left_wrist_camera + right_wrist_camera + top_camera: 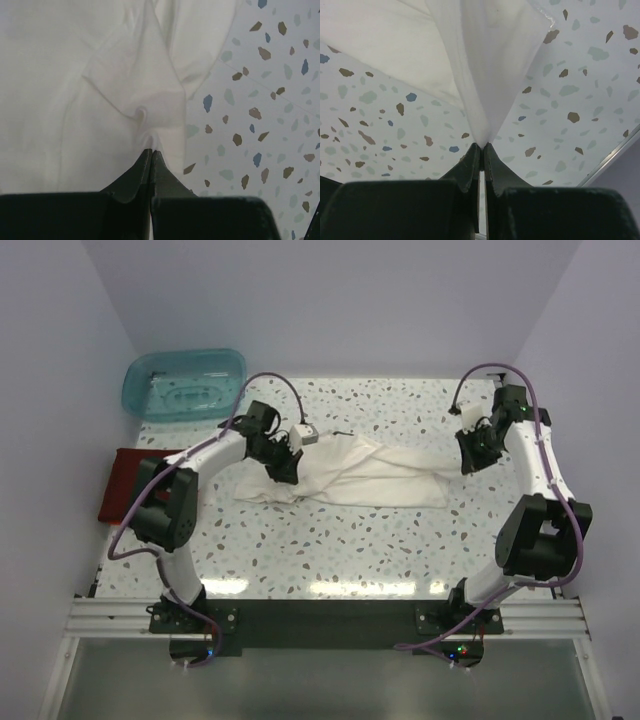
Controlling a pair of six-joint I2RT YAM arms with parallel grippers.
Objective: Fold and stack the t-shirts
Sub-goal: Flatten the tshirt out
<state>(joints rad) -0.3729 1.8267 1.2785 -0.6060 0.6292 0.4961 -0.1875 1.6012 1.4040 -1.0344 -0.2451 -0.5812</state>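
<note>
Black left gripper (151,151) and right gripper (483,145), jaws closed, pinch the large cream-white cloth t-shirt (370,475). Folding seems barely begun; next, spread it flat.

The cream-white t-shirt (370,475) is stretched sideways across the middle of the tabletop (330,550), bunched and twisted into a long wrinkly band, not laid flat. One end is pinched in the closed jaws of the left gripper (284,470), the other in the right gripper (468,455), with the cloth drawn into a peak at each. The dark red t-shirt (118,485) is seen at the left edge, folded into a rectangle, well apart.
</note>
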